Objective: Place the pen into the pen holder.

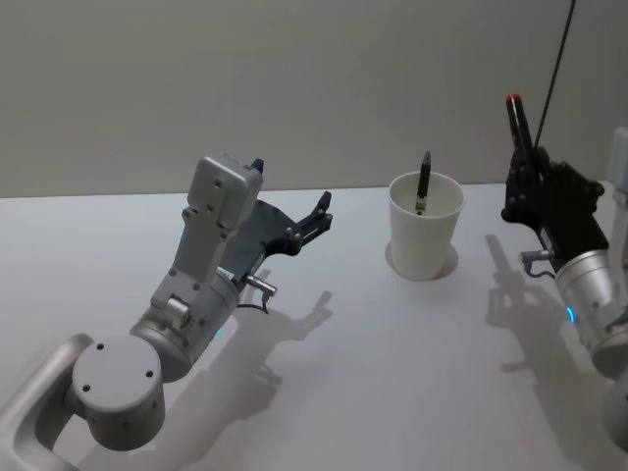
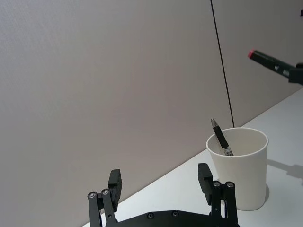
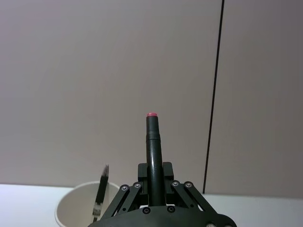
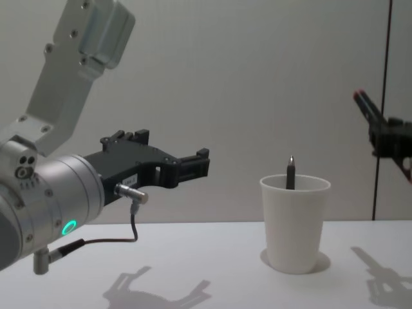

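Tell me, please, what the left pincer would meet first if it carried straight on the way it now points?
Probably nothing on the table: the open left pincer points at the bare wall, with the pen holder off to one side of its line, though depth is unclear.

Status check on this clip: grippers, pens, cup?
Left gripper open, empty, left of the pen holder. Right gripper shut on red-tipped pen, raised right of it. One black pen already inside. Path clear.

No legible text, label, brand, number or sign in any view. Pen (image 2: 221,137) standing in the pen holder (image 2: 241,166) carries a pale printed band low on its barrel; characters too small to read. Red-tipped marker (image 2: 270,62) shows faint light marks on its barrel, unreadable. Paper cup wall is plain white.
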Motion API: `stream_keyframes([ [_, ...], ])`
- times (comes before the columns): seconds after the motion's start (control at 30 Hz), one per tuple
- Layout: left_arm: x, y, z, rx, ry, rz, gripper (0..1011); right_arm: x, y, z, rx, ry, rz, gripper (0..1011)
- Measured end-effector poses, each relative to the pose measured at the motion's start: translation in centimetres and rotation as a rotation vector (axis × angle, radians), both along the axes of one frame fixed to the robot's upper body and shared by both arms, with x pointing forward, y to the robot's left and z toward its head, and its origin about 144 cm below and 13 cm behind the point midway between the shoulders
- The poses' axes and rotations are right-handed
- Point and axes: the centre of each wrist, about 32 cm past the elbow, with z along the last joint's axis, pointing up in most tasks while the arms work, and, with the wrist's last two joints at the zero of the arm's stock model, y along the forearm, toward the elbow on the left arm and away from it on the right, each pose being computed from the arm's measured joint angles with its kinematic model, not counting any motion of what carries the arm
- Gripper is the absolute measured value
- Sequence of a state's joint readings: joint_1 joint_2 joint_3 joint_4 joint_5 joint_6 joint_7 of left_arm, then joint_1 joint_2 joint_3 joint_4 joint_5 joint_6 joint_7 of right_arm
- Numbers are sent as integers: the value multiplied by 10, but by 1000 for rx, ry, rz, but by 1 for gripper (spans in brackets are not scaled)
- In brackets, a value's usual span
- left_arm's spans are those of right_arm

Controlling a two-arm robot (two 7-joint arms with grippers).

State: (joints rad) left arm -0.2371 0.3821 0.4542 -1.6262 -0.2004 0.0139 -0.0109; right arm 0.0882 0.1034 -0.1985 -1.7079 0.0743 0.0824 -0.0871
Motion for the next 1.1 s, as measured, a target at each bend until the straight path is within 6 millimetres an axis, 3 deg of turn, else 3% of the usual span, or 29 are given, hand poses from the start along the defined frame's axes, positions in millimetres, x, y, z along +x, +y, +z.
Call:
stream_keyframes([
  [0.4, 0, 0, 0, 0, 0, 0, 1001, 15, 1, 0, -100, -146, 65, 175],
  [1.1, 0, 0, 0, 0, 0, 0, 1001, 52, 21, -19, -180, -168, 153, 175],
])
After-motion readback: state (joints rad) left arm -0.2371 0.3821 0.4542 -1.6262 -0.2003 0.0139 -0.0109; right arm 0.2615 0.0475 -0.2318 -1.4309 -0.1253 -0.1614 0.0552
